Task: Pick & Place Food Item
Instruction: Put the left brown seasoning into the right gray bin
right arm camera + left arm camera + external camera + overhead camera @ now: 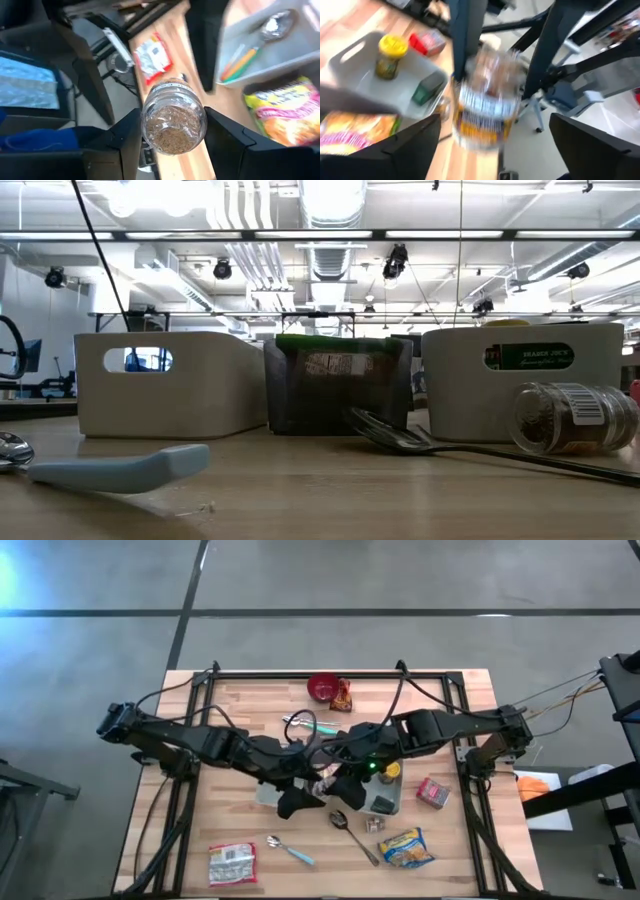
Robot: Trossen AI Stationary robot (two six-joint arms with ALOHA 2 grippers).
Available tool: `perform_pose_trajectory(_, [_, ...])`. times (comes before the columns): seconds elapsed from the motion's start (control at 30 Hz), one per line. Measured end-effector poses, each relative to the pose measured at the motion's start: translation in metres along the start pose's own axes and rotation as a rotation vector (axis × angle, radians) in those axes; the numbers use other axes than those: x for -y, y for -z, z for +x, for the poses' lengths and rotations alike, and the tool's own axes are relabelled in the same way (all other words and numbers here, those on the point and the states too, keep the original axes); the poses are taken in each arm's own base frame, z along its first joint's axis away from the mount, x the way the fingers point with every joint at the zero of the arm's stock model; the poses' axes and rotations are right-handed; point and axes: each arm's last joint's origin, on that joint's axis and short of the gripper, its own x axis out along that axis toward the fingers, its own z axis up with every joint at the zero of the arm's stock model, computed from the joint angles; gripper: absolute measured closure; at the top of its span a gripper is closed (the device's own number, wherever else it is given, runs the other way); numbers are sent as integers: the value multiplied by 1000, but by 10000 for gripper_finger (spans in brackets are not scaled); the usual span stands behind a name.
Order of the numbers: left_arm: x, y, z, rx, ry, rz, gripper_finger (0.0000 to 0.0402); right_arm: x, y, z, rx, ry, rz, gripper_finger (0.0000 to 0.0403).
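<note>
Now the right pincer (172, 131) is gripping a jar (174, 121) of brown grains mid-air over the surface (460, 850) centre. The left pincer (495, 135) is spread wide, released, w/ the jar between its fingers but not held. Handover looks done, IMO. Keep the right grip firm, then carry toward the grey tray (385, 802) at 3 o'clock, avoiding the spoon (352, 833).

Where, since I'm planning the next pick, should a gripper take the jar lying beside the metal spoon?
Take the jar around the middle of its glass body, coming from straight above with the jaws spanning its width. It lies on its side and could roll, and the spoon lies close beside it, so a sideways approach looks crowded.
</note>
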Motion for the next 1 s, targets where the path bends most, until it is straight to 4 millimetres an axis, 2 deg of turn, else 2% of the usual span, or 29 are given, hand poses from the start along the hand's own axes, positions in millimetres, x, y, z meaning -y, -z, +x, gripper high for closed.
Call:
perform_pose_trajectory(0.3, [-12,24,-15,-225,-183,-162,94,24,17,-5,-110,311,18,232])
perform_pose_trajectory(0.47, [-9,33,-27,-277,-222,-189,121,41,24,-3,-194,456,34,232])
perform_pose_trajectory(0.6, [0,36,-37,-254,-209,-163,139,60,31,11,-255,529,53,232])
perform_pose_trajectory(0.77, [9,39,-51,-194,-209,-134,158,86,54,35,-381,612,46,232])
perform_pose_trajectory(0.87, [13,42,-58,-168,-215,-124,167,100,66,51,-418,617,36,232])
perform_pose_trajectory(1.0, [15,43,-60,-148,-227,-112,171,108,76,69,-388,569,1,232])
